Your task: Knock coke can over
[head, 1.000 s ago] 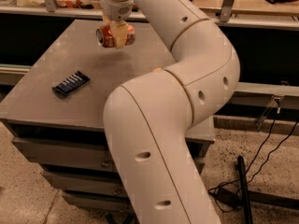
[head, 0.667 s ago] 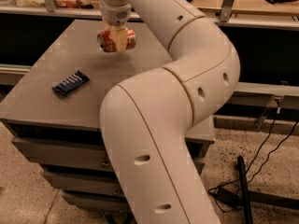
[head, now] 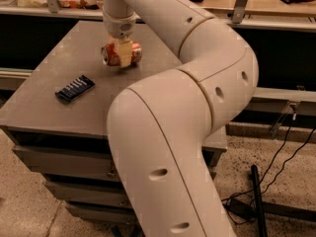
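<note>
The coke can (head: 135, 53), red-orange with a silver top, lies on its side at the back middle of the grey table (head: 54, 68). Its silver end (head: 105, 56) points left. My gripper (head: 124, 57) hangs straight down from the wrist (head: 119, 23) and sits right at the can, with a cream part of it across the can's middle. It holds the can.
A flat dark-blue snack wrapper (head: 75, 88) lies on the table's left front part. My large cream arm (head: 163, 147) fills the middle and hides the table's right side. Shelving with drawers sits under the table. Black cables (head: 276, 172) trail on the floor at right.
The gripper and the can have come down and toward the front of the table. The can now lies sideways on the tabletop.
</note>
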